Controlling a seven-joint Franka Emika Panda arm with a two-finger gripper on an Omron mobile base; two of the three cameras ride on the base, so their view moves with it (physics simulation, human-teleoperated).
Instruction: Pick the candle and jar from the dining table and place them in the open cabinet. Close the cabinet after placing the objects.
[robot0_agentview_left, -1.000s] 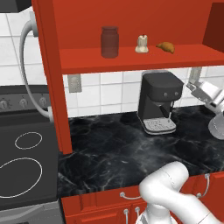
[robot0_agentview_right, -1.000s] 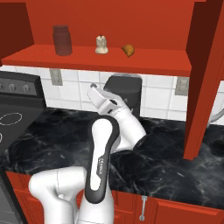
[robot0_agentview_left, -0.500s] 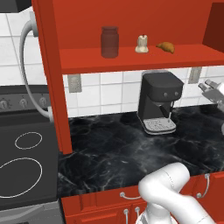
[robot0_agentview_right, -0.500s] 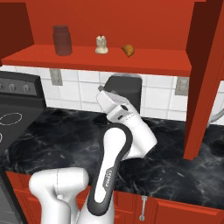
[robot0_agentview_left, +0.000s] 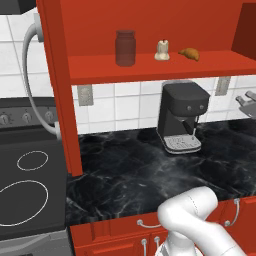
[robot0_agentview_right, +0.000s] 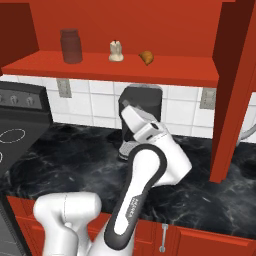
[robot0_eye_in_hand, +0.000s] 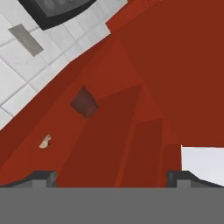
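The dark brown glass jar (robot0_agentview_left: 125, 47) (robot0_agentview_right: 71, 46) stands on the shelf of the open red cabinet (robot0_agentview_left: 150, 69). To its right is the cream candle (robot0_agentview_left: 162, 50) (robot0_agentview_right: 116, 51). My gripper (robot0_agentview_left: 248, 101) hangs at the right edge of the left base view, below the shelf and right of the coffee machine. It is open. In the hand view its fingertips (robot0_eye_in_hand: 43, 177) stand wide apart with nothing between them, looking up at the jar (robot0_eye_in_hand: 84, 101) and candle (robot0_eye_in_hand: 45, 141). The dining table is out of view.
A croissant (robot0_agentview_left: 189, 53) lies on the shelf right of the candle. A black coffee machine (robot0_agentview_left: 182, 116) stands on the black marble counter (robot0_agentview_left: 130, 175) under the cabinet. A stove (robot0_agentview_left: 25, 185) is at the left. The cabinet's open door (robot0_agentview_right: 235, 90) hangs at the right.
The hand has swung to the right, away from the coffee machine, toward the right edge of the left base view. The jar, candle and croissant have not moved.
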